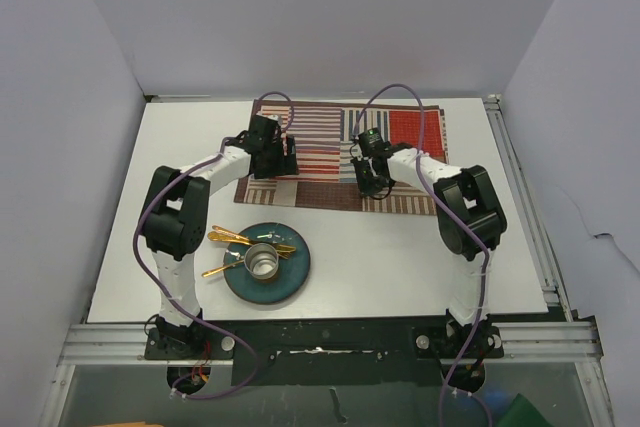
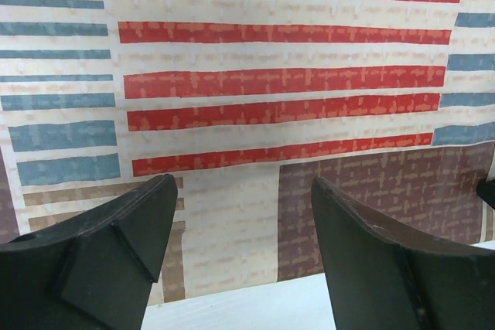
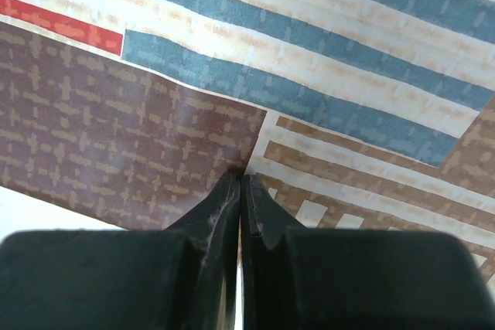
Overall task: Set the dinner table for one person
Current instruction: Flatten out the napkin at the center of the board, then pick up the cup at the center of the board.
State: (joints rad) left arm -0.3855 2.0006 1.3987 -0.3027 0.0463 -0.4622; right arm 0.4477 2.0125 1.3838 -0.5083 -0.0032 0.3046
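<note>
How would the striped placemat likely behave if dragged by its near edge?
The striped placemat looks like woven cloth, so probably floppy: pushing would likely wrinkle it. Lying flat on the smooth white table, it probably slides easily.

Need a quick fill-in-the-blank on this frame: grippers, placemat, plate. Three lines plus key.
1. The left gripper has its jaws ____ above the placemat.
2. The right gripper is ____.
3. The plate, on the dinner table, holds gold cutlery and a metal ____.
Missing words: open; shut; cup.
</note>
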